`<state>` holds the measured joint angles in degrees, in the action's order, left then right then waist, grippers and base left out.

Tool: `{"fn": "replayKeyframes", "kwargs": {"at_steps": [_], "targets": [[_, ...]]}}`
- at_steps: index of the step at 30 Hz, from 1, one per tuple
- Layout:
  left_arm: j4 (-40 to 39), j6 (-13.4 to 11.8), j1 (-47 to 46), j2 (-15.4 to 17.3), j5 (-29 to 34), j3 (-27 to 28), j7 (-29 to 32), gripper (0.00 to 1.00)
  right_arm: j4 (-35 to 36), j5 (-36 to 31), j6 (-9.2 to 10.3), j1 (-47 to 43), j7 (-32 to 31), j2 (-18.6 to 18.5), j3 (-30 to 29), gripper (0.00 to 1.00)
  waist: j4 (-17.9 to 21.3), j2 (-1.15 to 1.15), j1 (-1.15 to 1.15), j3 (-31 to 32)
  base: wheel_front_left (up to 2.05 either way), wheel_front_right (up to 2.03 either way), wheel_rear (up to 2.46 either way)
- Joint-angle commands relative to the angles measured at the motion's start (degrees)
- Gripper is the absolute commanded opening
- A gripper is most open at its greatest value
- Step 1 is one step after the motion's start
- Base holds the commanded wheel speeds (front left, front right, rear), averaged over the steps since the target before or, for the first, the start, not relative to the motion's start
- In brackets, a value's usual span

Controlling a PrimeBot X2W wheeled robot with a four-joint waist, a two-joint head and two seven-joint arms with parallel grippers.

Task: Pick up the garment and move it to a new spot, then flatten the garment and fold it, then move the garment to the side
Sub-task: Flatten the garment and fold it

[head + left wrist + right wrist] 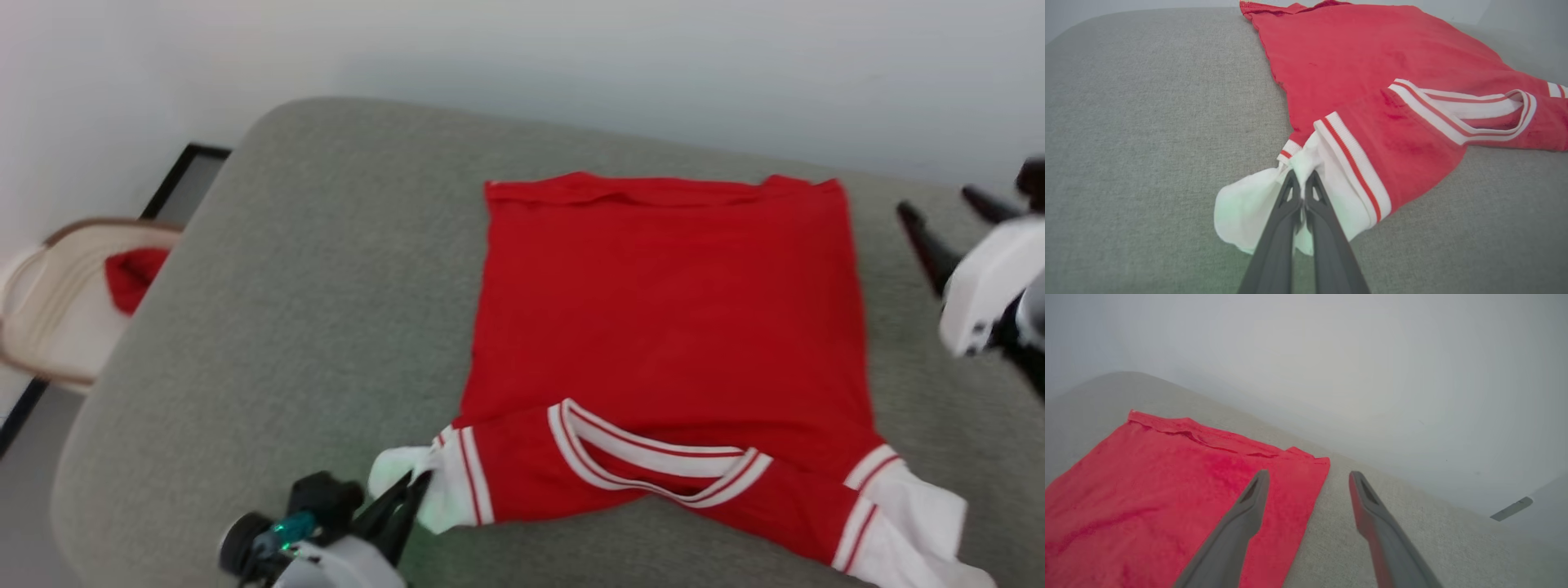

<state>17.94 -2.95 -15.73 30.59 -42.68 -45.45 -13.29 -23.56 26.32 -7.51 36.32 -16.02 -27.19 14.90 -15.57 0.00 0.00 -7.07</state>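
The garment (665,327), a red jersey with white sleeves and striped trim, lies spread on the grey cushion, collar toward me. My left gripper (412,486) is shut on the white sleeve at the near left; in the left wrist view its fingertips (1292,181) pinch a fold of that sleeve (1253,208). My right gripper (943,204) hovers open beside the garment's far right corner, holding nothing. In the right wrist view its fingers (1255,494) stand wide apart above the garment's hem corner (1306,465). The right sleeve (914,514) lies bunched at the near right.
The grey cushion (310,327) has bare room left of the garment and a rounded edge at the far left. Off that edge stands a beige basket (49,310) with a small plain red cloth bundle (131,273). A pale wall runs behind.
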Motion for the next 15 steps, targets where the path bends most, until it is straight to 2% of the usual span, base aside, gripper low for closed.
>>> {"fn": "replayKeyframes", "kwargs": {"at_steps": [1, 8, 15], "targets": [[0.64, 0.63, -1.63, -1.02, 0.62, -0.35, -0.08, 0.0, -3.01, -0.32, 0.03, 2.91, -0.85, -0.3, 0.0, 1.0, -5.2, 0.0, 0.0, -4.57, 0.0, 0.0, 0.0], [3.71, 3.54, -6.87, -5.93, 2.41, -1.89, -0.91, 0.0, -20.33, -2.35, 0.04, 16.76, -6.37, -0.85, 0.13, 1.0, -10.67, 0.0, 0.0, -9.46, 0.0, 0.0, 0.0], [6.7, 6.26, -10.86, -10.62, 4.06, -2.63, -1.61, 0.0, -33.74, -5.9, 0.03, 26.49, -12.64, -1.32, -1.55, 1.0, -14.57, 0.0, 0.0, -14.15, 0.0, 0.0, 0.0]]}}
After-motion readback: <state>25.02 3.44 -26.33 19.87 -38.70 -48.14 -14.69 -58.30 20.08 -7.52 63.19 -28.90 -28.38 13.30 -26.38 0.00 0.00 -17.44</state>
